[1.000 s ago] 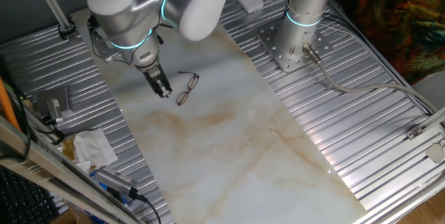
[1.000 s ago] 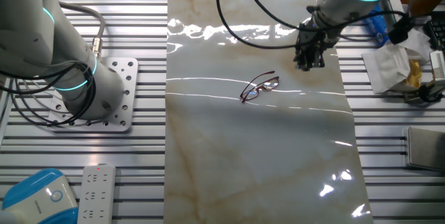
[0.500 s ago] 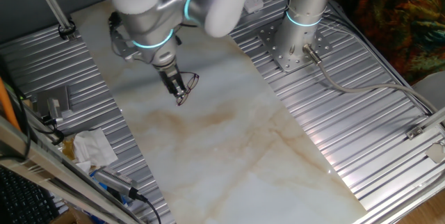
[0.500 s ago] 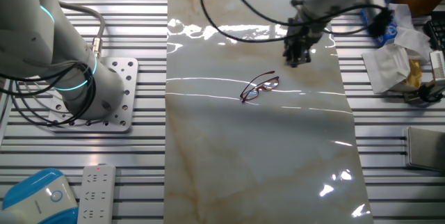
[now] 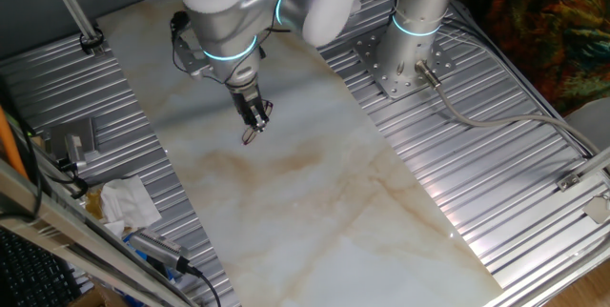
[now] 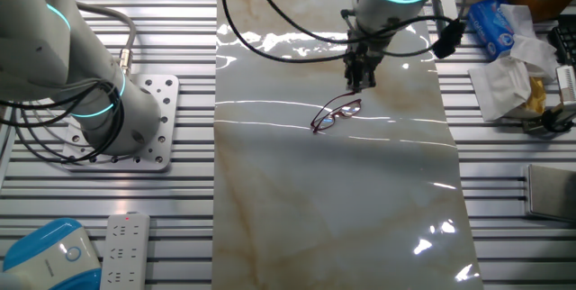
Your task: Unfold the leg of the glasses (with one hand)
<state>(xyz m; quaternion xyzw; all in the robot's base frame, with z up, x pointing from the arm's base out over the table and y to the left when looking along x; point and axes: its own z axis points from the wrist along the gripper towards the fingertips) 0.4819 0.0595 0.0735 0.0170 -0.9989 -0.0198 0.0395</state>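
Note:
The glasses [image 6: 335, 114] are thin dark reddish-brown wire spectacles lying on the marble sheet [image 6: 342, 209], with one leg sticking out. In the one fixed view only their lower lens [image 5: 250, 135] shows below the fingers. My gripper [image 6: 361, 79] is narrow and black, at the tip of the silver-white arm with the cyan ring [image 5: 227, 54]. It hangs just above and behind the far end of the glasses [image 5: 255, 122]. Its fingers look pressed together and hold nothing. It does not touch the frame.
A second arm's base [image 6: 135, 123] stands on a bolted plate at the left. Crumpled tissue [image 6: 508, 83] and a blue packet [image 6: 493, 22] lie at the right. A white power strip and a blue device [image 6: 49, 254] lie at the front left. Ribbed metal flanks the sheet.
My gripper has moved sideways across the sheet from beside the glasses to right over their far end. The glasses have not moved.

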